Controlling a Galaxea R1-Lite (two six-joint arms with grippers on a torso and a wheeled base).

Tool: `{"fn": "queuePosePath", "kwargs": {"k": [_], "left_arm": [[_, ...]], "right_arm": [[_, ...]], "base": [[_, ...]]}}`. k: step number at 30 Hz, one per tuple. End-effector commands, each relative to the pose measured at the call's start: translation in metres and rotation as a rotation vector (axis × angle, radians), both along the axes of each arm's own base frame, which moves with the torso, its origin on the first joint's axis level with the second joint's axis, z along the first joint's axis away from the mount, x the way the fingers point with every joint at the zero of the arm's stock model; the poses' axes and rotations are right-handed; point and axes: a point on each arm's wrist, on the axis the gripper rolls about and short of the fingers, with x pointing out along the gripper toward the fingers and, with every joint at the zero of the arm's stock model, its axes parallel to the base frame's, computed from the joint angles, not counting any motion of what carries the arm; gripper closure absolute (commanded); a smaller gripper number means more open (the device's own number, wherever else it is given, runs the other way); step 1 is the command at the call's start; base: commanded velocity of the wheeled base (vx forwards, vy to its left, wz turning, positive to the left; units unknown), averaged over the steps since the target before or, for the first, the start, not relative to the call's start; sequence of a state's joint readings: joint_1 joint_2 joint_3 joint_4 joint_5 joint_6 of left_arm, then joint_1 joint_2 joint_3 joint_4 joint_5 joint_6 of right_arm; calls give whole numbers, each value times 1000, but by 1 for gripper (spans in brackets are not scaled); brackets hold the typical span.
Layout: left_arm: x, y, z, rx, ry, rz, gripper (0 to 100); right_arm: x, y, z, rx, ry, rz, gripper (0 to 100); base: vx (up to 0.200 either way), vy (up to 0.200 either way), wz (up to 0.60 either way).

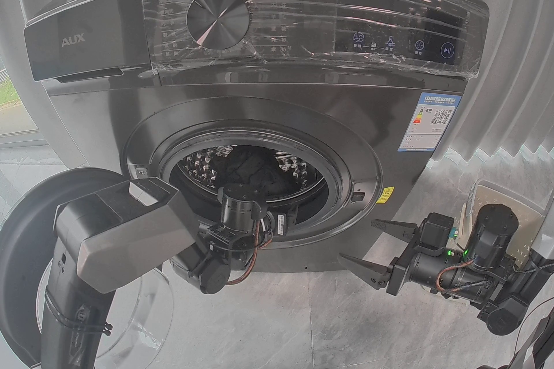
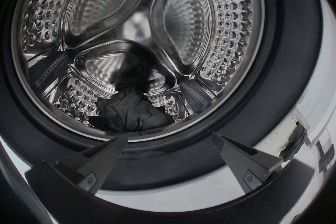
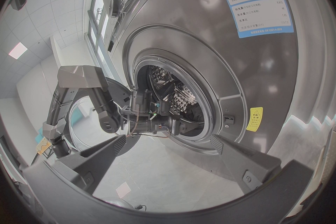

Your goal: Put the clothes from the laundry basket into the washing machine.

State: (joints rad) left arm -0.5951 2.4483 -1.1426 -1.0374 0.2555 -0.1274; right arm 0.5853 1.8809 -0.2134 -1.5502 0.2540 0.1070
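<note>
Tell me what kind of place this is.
Likely a laundry corner of an indoor room, perhaps a test space: a front-loading washing machine with its door swung open, dark clothes lying in its drum, and a grey tiled floor before a pale curtain.

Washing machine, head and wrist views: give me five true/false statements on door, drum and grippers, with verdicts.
1. The door of the washing machine is shut. False: it stands swung open at the robot's left.
2. A dark garment lies in the drum. True.
3. The left gripper is clamped on that garment. False: it is open and empty at the drum's mouth.
4. The right gripper is open. True.
5. The right gripper is inside the drum. False: it is outside, in front of the machine's lower right.
</note>
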Motion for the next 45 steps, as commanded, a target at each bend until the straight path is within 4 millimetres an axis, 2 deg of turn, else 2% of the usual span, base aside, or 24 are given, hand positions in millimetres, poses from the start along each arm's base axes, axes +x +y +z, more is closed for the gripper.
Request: {"fn": "queuePosePath", "kwargs": {"k": [1, 18, 22, 30, 33, 36, 38, 45], "left_arm": [[-32, -4, 21, -19, -21, -49, 0], [-118, -10, 92, -119, -91, -195, 0], [-127, -4, 101, -150, -113, -201, 0], [-156, 20, 129, -200, -169, -217, 0], [-172, 30, 138, -209, -182, -237, 0], [-181, 35, 141, -211, -182, -249, 0], [-194, 43, 144, -223, -181, -269, 0], [-204, 62, 144, -239, -201, -240, 0]], "right_arm": [[-1, 0, -1, -2, 4, 1, 0], [-3, 1, -2, -5, 9, 7, 0], [-4, 0, -2, -6, 10, 7, 0], [-5, 0, 0, -3, 5, 7, 0], [-5, 0, 0, -3, 5, 7, 0], [-5, 0, 0, -3, 5, 7, 0], [-5, -1, 0, -3, 5, 6, 0], [-9, -6, 13, 24, -36, 0, 0]], "base": [[0, 0, 0], [0, 0, 0], [0, 0, 0], [0, 0, 0], [0, 0, 0], [0, 0, 0], [0, 0, 0], [0, 0, 0]]}}
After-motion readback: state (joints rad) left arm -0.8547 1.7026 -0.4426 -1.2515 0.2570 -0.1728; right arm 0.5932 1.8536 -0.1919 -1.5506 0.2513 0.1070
